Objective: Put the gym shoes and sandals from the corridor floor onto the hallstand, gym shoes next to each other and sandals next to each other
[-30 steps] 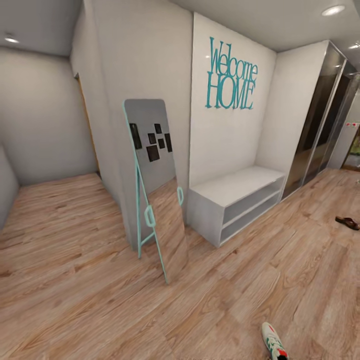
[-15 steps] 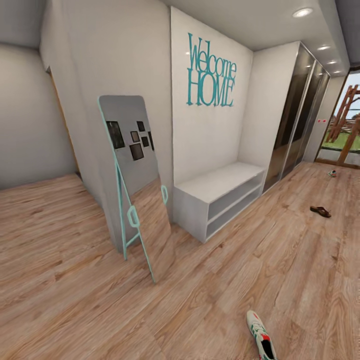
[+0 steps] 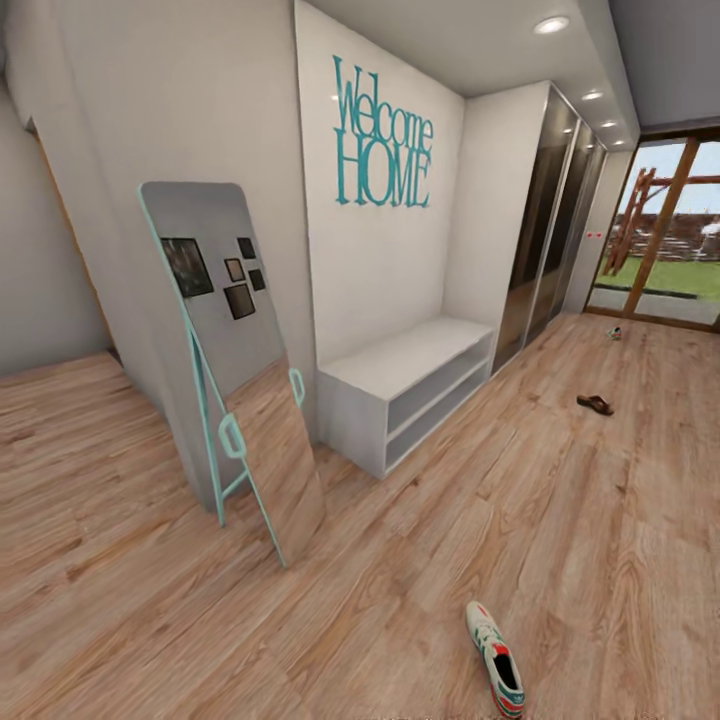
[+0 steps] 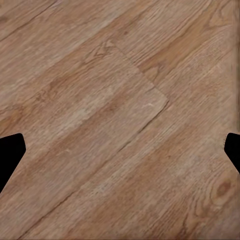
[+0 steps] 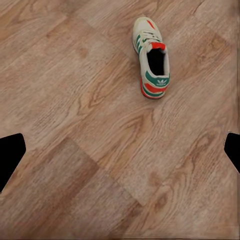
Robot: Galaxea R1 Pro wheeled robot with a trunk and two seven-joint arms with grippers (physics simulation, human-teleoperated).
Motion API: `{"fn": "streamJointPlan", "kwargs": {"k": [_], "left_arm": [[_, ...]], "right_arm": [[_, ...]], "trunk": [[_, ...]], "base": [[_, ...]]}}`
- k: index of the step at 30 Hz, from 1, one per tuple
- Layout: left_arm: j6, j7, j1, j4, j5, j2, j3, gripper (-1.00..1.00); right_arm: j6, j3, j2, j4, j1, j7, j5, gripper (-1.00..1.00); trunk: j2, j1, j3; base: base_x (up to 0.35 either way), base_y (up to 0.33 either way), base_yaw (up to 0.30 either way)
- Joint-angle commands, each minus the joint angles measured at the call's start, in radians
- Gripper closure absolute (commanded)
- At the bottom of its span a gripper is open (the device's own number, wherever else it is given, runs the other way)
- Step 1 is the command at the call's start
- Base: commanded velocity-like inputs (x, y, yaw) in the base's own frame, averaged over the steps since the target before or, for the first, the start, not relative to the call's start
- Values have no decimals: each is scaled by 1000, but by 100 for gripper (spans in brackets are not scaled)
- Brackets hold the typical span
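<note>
White sneaker (image 3: pixel 494 658) loose on floor (image 3: pixel 560 520), rack (image 3: pixel 400 385) empty; both grippers apart, empty; wheels could clip shoe.

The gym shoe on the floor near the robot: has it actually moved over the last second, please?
No. The gym shoe sits further left in the head view, but the hallstand and mirror slid left equally, so the camera turned.

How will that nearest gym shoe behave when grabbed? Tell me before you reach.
The gym shoe lies upright on its flat sole on the floor, so it should not roll. Its open collar looks soft and may give under the fingers. It is probably light, and might slide on the smooth planks if nudged.
</note>
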Motion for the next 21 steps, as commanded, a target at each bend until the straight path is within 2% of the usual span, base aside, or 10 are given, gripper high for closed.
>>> {"fn": "streamJointPlan", "kwargs": {"k": [1,21], "left_arm": [[-3,0,0,0,10,0,-2,-100],[-3,-1,-1,0,10,2,-2,-100]], "right_arm": [[-3,-1,0,1,-1,0,0,-100],[-3,0,0,1,-1,0,0,-100]], "trunk": [[0,0,-2],[0,0,-22]], "base": [[0,0,-216],[0,0,-216]]}}
